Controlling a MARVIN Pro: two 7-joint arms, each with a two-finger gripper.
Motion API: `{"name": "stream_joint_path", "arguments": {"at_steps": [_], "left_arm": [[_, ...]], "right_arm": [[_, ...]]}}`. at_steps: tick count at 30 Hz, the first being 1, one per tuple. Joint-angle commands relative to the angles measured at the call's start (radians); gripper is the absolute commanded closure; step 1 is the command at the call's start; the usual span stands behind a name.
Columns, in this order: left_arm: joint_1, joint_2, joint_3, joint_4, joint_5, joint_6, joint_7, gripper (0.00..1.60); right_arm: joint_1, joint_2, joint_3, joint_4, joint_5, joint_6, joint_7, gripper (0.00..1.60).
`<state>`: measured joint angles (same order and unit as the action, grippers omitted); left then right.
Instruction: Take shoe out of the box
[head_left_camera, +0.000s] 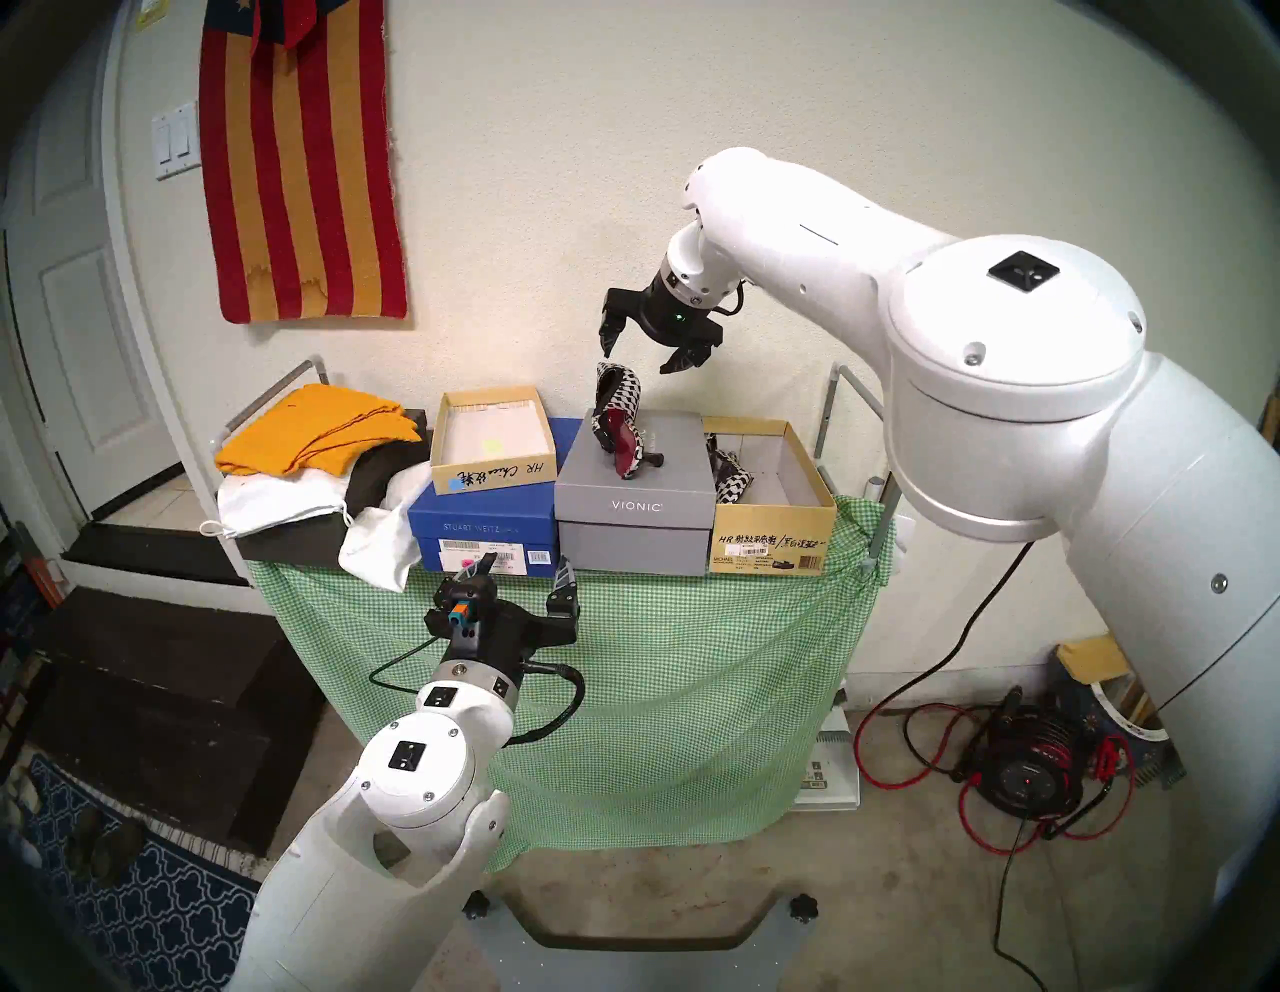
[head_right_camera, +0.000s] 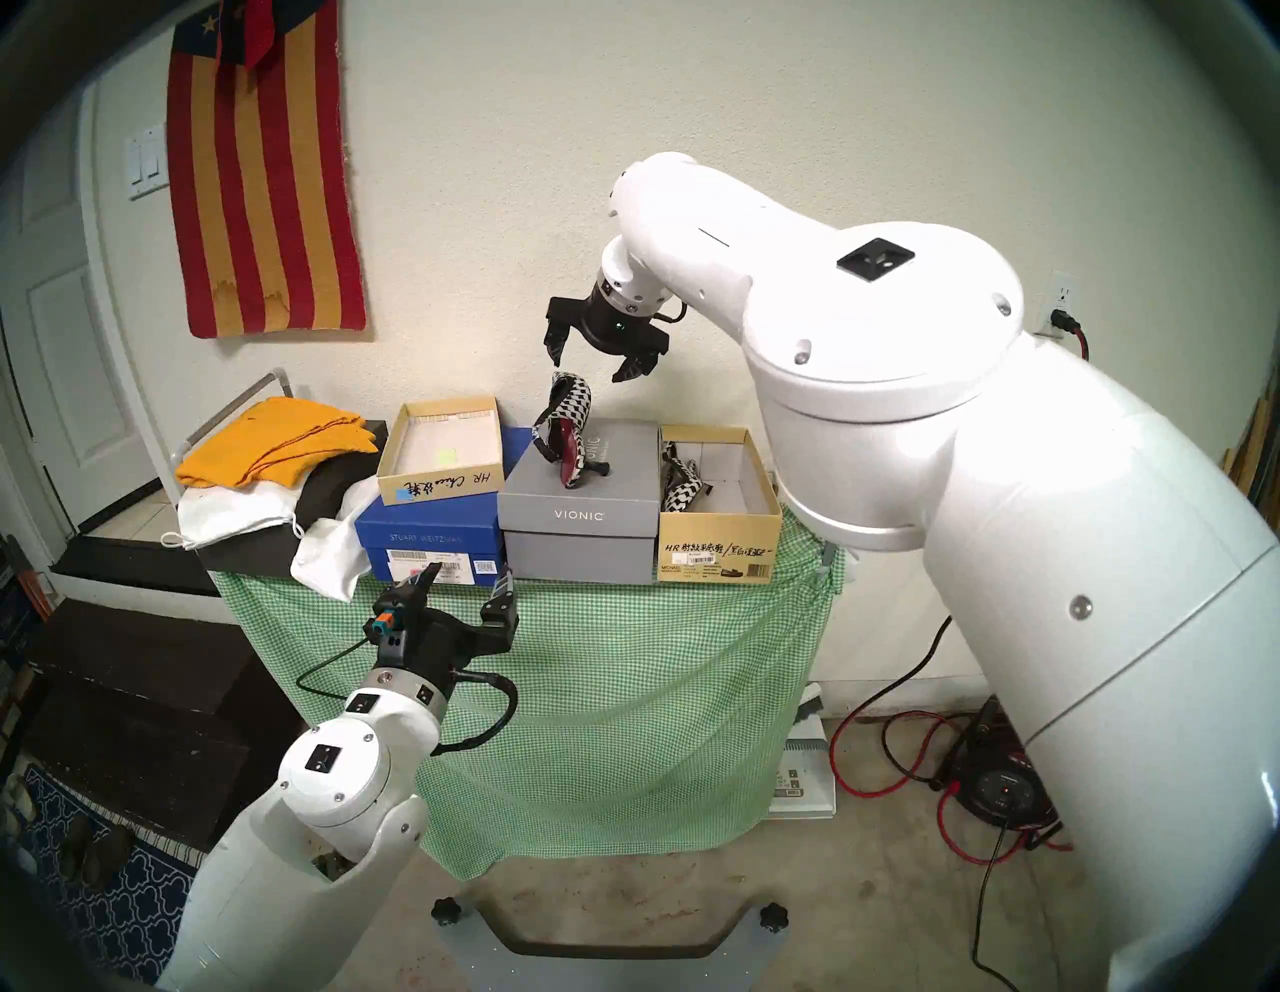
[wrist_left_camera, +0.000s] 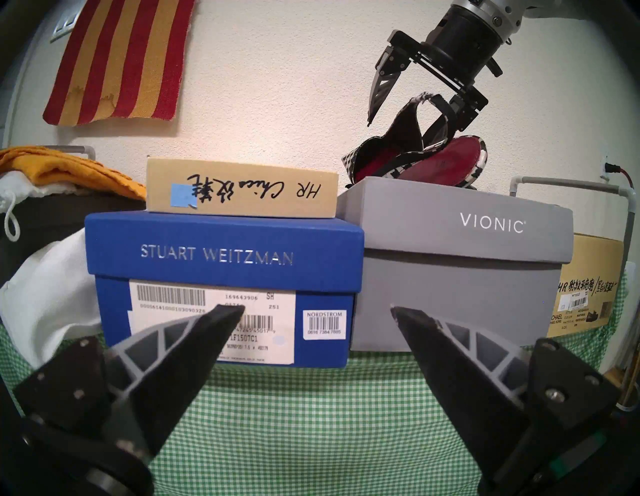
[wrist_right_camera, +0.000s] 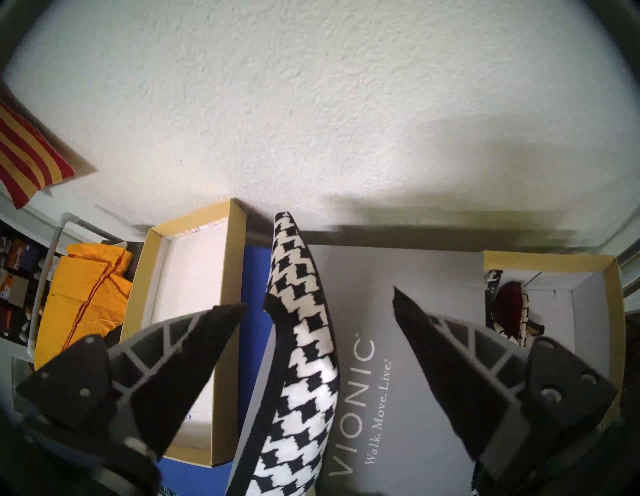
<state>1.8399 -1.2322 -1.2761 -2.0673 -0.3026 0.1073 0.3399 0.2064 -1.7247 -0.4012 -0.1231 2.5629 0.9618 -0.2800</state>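
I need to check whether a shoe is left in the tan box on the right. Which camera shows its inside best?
The head stereo left view: it looks down into the tan box, showing a houndstooth shoe at its left wall. Head stereo right is nearly identical. The right wrist catches only a corner with part of the shoe; the left wrist sees only its labelled front.

Three boxes stand in a row along the table against the wall: the Stuart Weitzman box at left, the Vionic box in the middle, the box marked HR at right. A smaller open box sits on the Stuart Weitzman box. One shoe rests tilted on the Vionic lid, directly below the right gripper; a second shoe lies inside the HR box, apparently against its left wall. Folded cloths lie further left. The left gripper hangs before the boxes.
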Motion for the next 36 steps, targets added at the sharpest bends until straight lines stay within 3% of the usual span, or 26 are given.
{"name": "stream_joint_path", "arguments": {"at_steps": [1, 18, 36], "left_arm": [[0.0, 0.0, 0.0, 0.0, 0.0, 0.0, 0.0, 0.0], [0.0, 0.0, 0.0, 0.0, 0.0, 0.0, 0.0, 0.0], [0.0, 0.0, -0.001, 0.0, 0.0, 0.0, 0.0, 0.0]], "right_arm": [[0.026, 0.032, -0.006, 0.012, -0.005, -0.002, -0.014, 0.0], [-0.037, 0.099, -0.028, 0.016, -0.019, -0.002, -0.066, 0.0], [-0.045, 0.108, -0.04, -0.006, -0.046, -0.002, -0.161, 0.0]]}}
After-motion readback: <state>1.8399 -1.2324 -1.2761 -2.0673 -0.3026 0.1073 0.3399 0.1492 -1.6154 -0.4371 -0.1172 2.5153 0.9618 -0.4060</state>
